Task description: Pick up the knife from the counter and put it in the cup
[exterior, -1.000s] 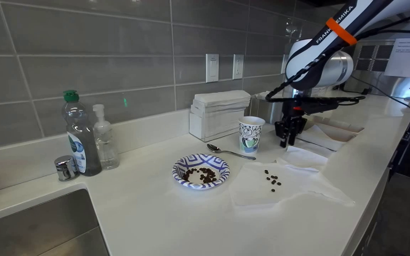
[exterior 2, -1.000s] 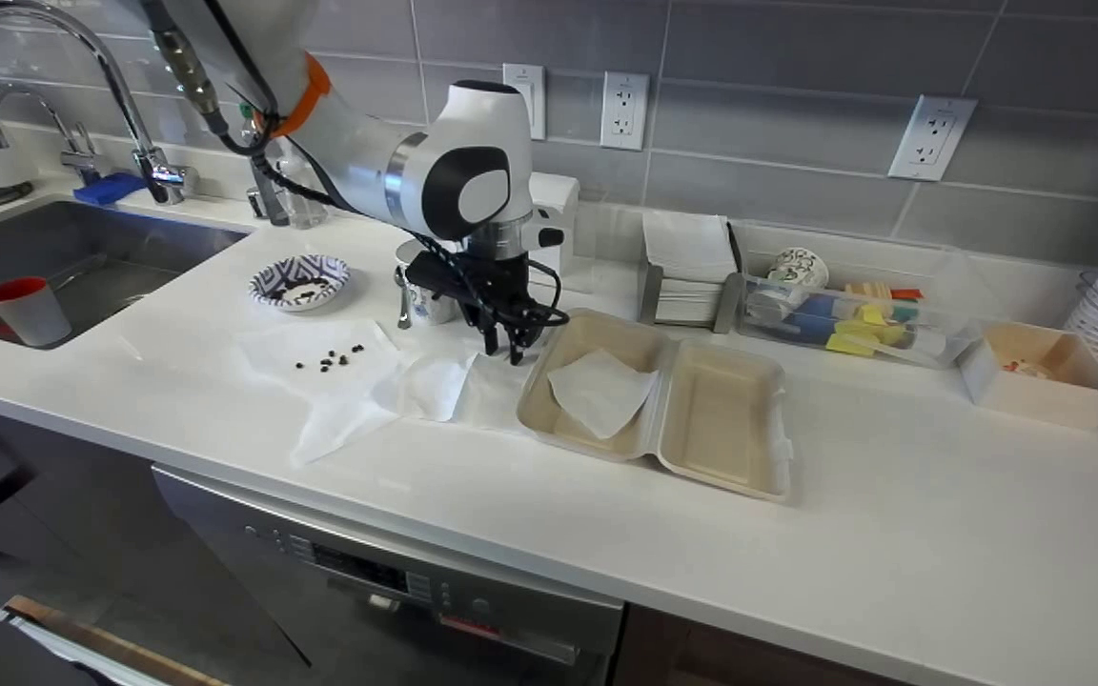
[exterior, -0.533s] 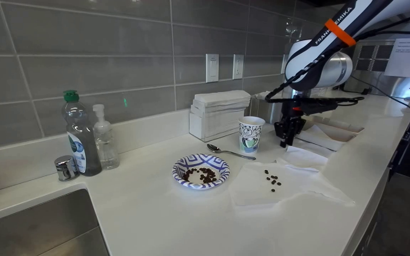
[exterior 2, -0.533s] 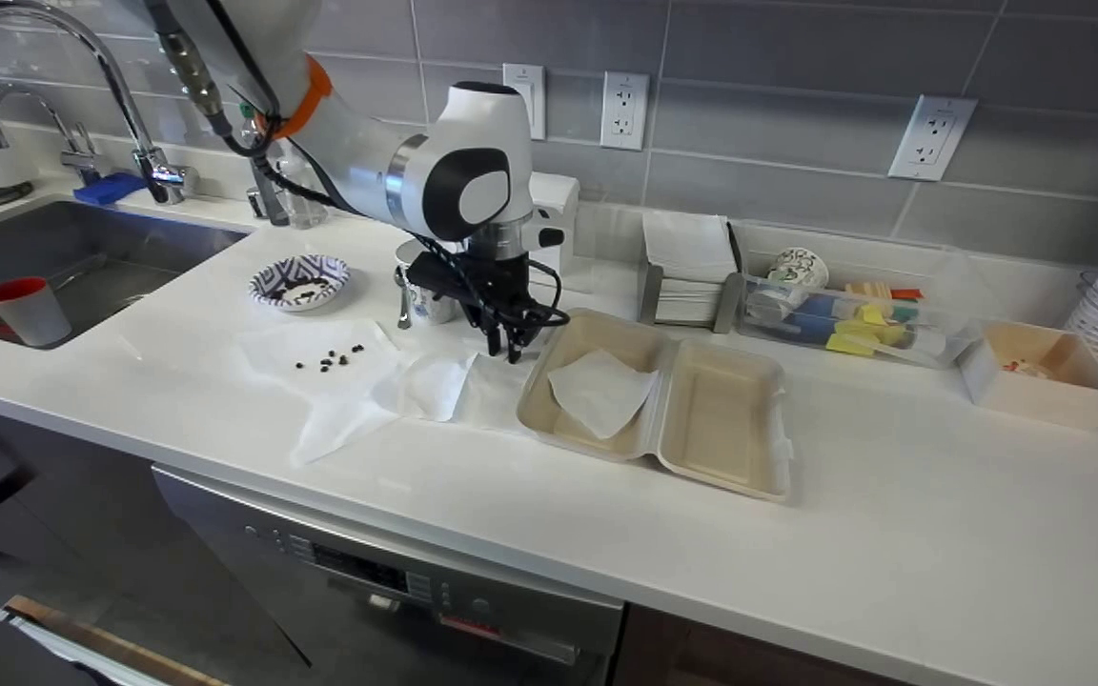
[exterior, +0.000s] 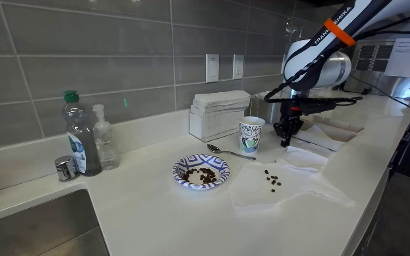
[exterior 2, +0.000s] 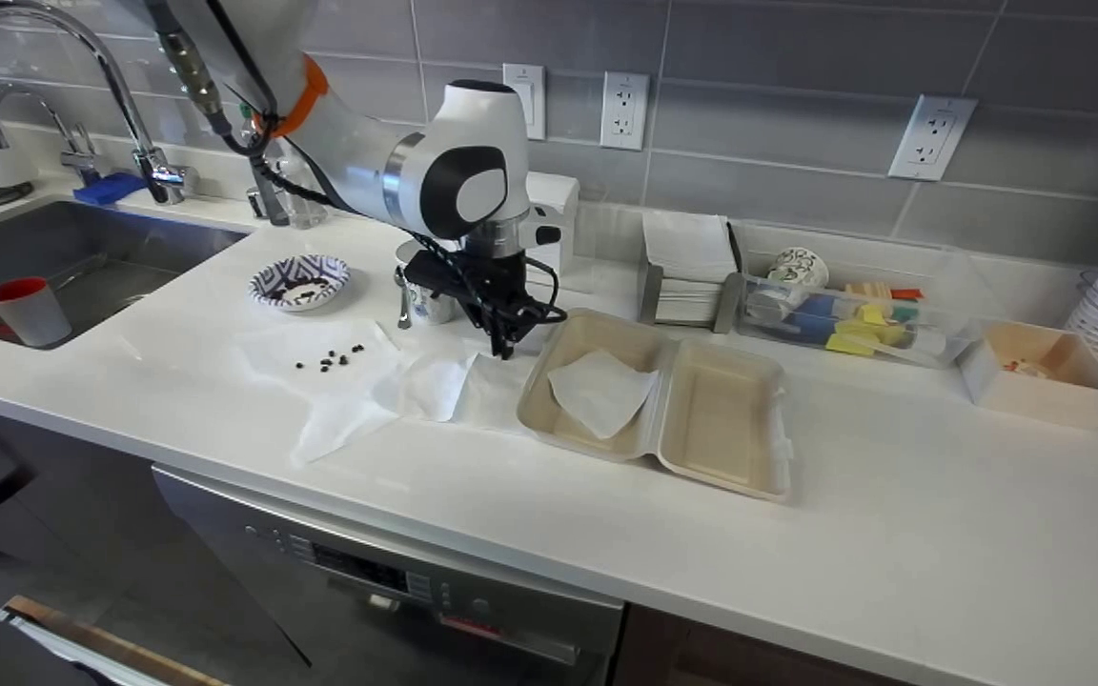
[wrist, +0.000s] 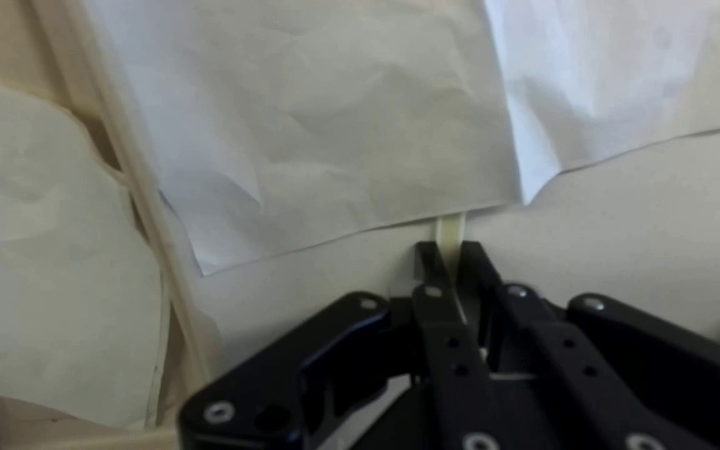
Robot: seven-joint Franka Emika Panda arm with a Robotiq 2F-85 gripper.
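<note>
Drawn together since the earlier frame are the jaws of the pincer [wrist: 450, 255], which stood apart then and now grip the knife [wrist: 451, 227] from both sides; the arm [exterior 2: 368, 171] has shifted slightly toward the cup [exterior: 250, 137].

Knife, wrist view: a narrow, straight strip, pale yellow between whiter edges, of which only a short length shows. It lies near the cup, on its right; away from the jaws it passes out of sight under the edge of a napkin [wrist: 347, 144]. Whether it is clear of the worktop [exterior: 162, 220] cannot be told.

Cup: white paper, upright, open end up, with dark scrollwork above a blue-green motif. A spoon [exterior: 230, 153] lies just beside it on the left, and a patterned bowl [exterior: 198, 160] holding dark beans [exterior: 208, 175] stands farther left.

Differences between views: the knife is distinct in the wrist view alone; in both exterior views it cannot be made out. Seen whole in an exterior view, the cup has a green-capped bottle [exterior: 82, 138] well to its left in clear sight. In an exterior view where the pincer partly covers the cup, an open box [exterior 2: 722, 414] appears in full right of the cup, a white sheet [exterior 2: 599, 391] in its nearer half, and a mug [exterior 2: 32, 312] rests in the sink [exterior 2: 120, 238] far left of the cup.
</note>
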